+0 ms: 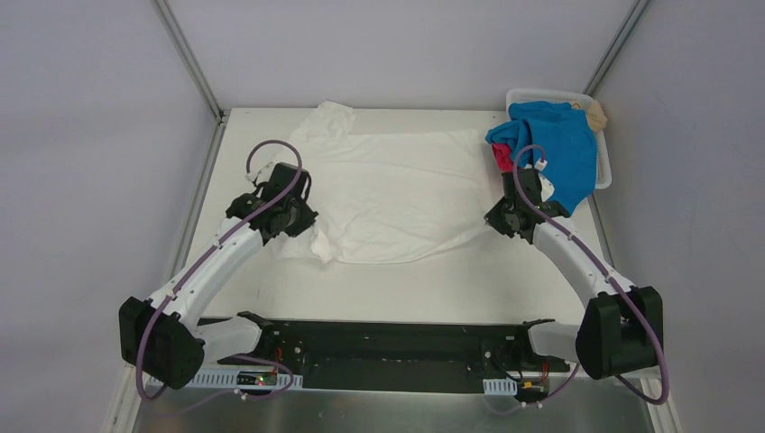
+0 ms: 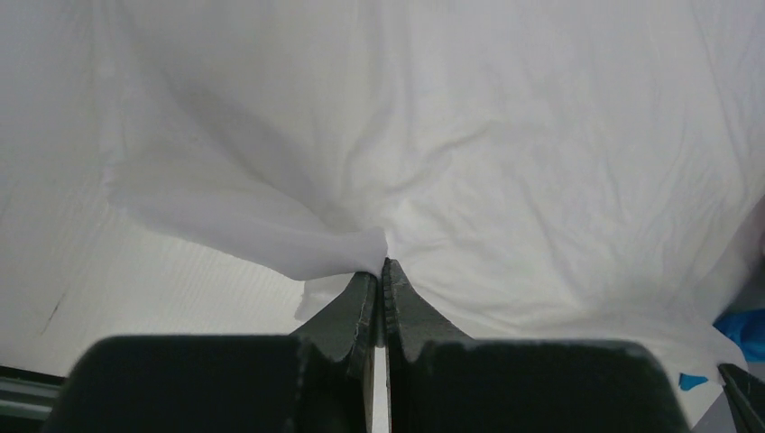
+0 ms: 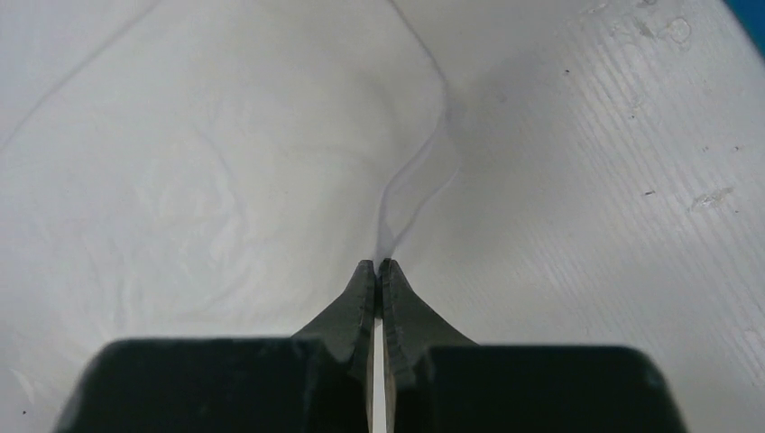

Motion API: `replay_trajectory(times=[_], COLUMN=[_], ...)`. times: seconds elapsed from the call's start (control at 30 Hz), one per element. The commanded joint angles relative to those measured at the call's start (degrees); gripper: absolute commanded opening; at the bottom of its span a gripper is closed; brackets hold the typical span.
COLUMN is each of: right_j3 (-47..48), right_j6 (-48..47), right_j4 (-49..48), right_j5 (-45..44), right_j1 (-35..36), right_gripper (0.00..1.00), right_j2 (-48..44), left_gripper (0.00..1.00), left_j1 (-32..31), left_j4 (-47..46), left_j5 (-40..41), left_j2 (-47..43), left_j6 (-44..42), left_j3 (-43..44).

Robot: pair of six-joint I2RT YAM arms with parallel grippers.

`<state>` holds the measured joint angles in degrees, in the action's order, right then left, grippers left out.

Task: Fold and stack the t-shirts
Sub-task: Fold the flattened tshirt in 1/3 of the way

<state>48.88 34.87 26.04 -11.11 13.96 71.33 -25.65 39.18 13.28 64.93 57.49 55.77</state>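
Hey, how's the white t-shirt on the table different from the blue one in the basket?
The white t-shirt lies spread out on the table; the blue t-shirt is bunched up, draped over the basket. The left end effector and right end effector each pinch an edge of the white t-shirt; neither holds the blue t-shirt. Both are soft, unfolded cloth.

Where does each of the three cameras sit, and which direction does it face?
Top external: above and behind the arm bases, looking down at the table, white t-shirt and basket; both arms show.
Left wrist: on the left arm, looking along the left gripper, shut on the shirt's edge.
Right wrist: likewise; right gripper pinches the opposite edge.
Shared: all see the white t-shirt.
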Motion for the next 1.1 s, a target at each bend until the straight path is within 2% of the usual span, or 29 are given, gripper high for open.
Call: replay_trajectory(times=[0.0, 0.23, 0.37, 0.7, 1.07], right_j3=[4.92, 10.87, 13.32, 18.84, 21.88], right_j6=[-1.42, -2.15, -3.02, -4.87, -8.53], right_j4=[1.86, 2.78, 2.88, 0.93, -3.43], right_j5=[-1.39, -2.11, -2.18, -0.63, 0.70], right_j1=[-0.57, -2.36, -3.32, -4.40, -5.02], right_gripper=[0.00, 0.00, 0.00, 0.00, 0.00], right_j2=[3.07, 8.42, 11.01, 17.72, 23.02], left_gripper=[0.00, 0.00, 0.00, 0.00, 0.00], left_j1=[5.12, 10.24, 13.32, 15.11, 16.41], left_j4=[-1.82, -2.13, -2.83, -7.14, -7.54], left_j5=[-1.50, 2.13, 1.49, 2.02, 0.12], left_j2=[3.63, 7.40, 9.46, 17.86, 30.48], left_j6=[-4.34, -7.58, -9.25, -17.69, -24.60], left_j3=[5.23, 9.98, 11.57, 19.63, 30.48])
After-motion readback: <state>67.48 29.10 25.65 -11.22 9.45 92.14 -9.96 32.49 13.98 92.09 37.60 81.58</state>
